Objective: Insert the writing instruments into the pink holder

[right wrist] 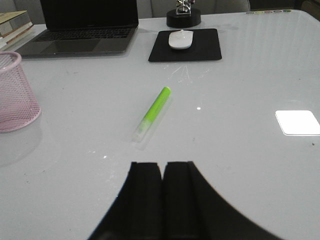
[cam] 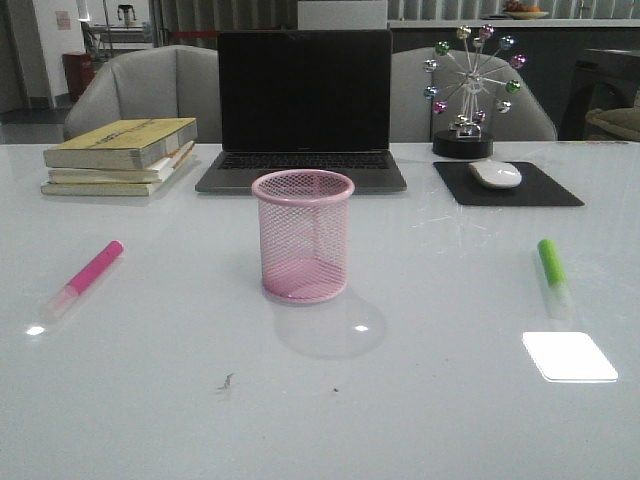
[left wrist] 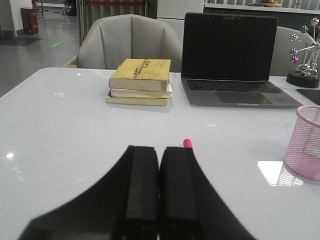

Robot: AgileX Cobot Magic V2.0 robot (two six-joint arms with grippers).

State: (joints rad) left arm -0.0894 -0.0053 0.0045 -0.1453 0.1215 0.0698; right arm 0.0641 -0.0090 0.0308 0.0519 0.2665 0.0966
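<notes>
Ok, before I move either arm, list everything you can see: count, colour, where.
pink holder: one, pink mesh, upright at table centre, looks empty.
pink marker: one, lying flat on the table, left of the holder.
green marker: one, lying flat on the table, right of the holder.
laptop: one, dark grey, open, behind the holder.
books: a stack, yellowish covers, back left.
mouse: one, white, on the mouse pad.
mouse pad: one, black, back right.
desk ornament: one, coloured balls on a black base, behind the pad.
chairs: two, grey, behind the table.
table: one, white, glossy.
left gripper: black, shut, holds nothing.
right gripper: black, shut, holds nothing.
</notes>
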